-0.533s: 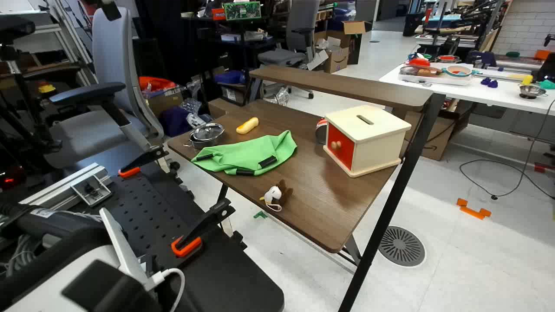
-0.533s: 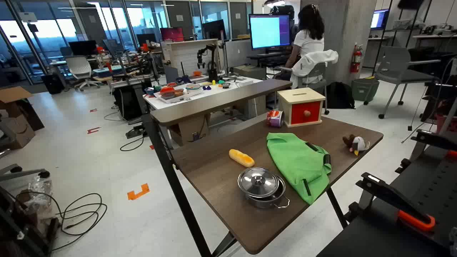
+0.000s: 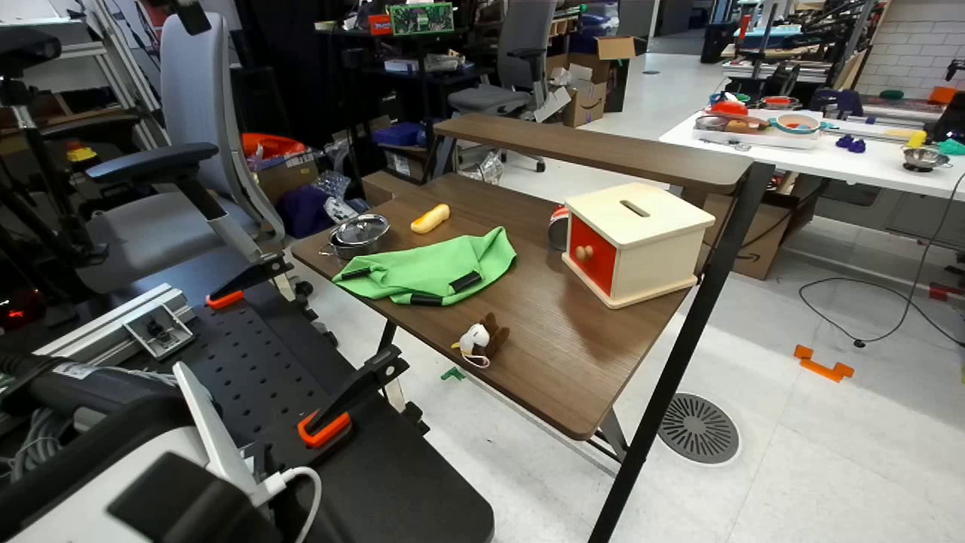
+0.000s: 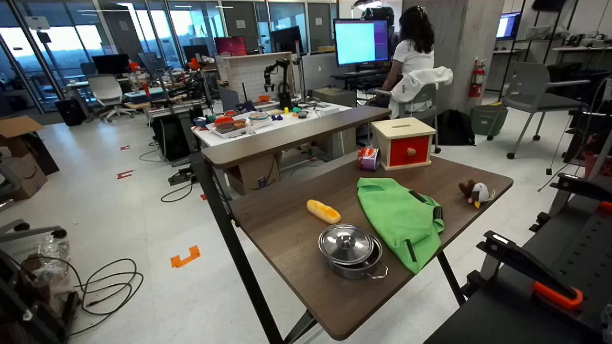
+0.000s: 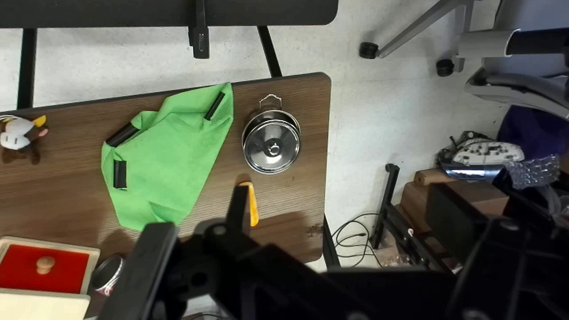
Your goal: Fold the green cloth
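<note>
The green cloth point(image 3: 422, 265) lies wrinkled and irregular on the brown table point(image 3: 573, 354), with black strips on it. It also shows in an exterior view point(image 4: 399, 215), with one pointed corner at the table edge that faces the black pegboard bench. In the wrist view the cloth point(image 5: 164, 155) is creased on the table, left of my gripper point(image 5: 349, 211). My gripper's fingers are wide apart with nothing between them. The gripper is high above the table and apart from the cloth. It does not show in either exterior view.
A lidded metal pot point(image 4: 346, 246) and a yellow bread toy point(image 4: 323, 211) lie beside the cloth. A red-and-cream box point(image 3: 633, 241), a can point(image 4: 368, 158) and a plush toy point(image 3: 480, 341) are also on the table. A raised shelf point(image 3: 588, 151) runs along one side. Clamps point(image 3: 324, 430) hold the bench edge.
</note>
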`<state>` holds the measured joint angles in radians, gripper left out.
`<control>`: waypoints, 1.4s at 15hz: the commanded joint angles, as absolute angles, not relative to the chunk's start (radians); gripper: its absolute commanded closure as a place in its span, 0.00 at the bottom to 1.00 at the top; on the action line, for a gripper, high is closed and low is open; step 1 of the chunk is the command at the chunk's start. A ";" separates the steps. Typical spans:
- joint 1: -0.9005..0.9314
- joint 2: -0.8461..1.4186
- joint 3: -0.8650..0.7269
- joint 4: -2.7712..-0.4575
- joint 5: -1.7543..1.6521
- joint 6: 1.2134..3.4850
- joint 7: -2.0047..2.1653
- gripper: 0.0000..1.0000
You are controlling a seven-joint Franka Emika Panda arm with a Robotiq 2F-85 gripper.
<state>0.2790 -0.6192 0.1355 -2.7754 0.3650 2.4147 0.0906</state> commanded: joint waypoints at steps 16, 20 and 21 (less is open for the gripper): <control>0.231 -0.053 0.176 -2.665 0.310 2.856 0.162 0.00; 0.167 0.181 0.138 -2.547 0.140 2.909 0.308 0.00; 0.170 0.230 0.107 -2.510 0.093 2.909 0.350 0.00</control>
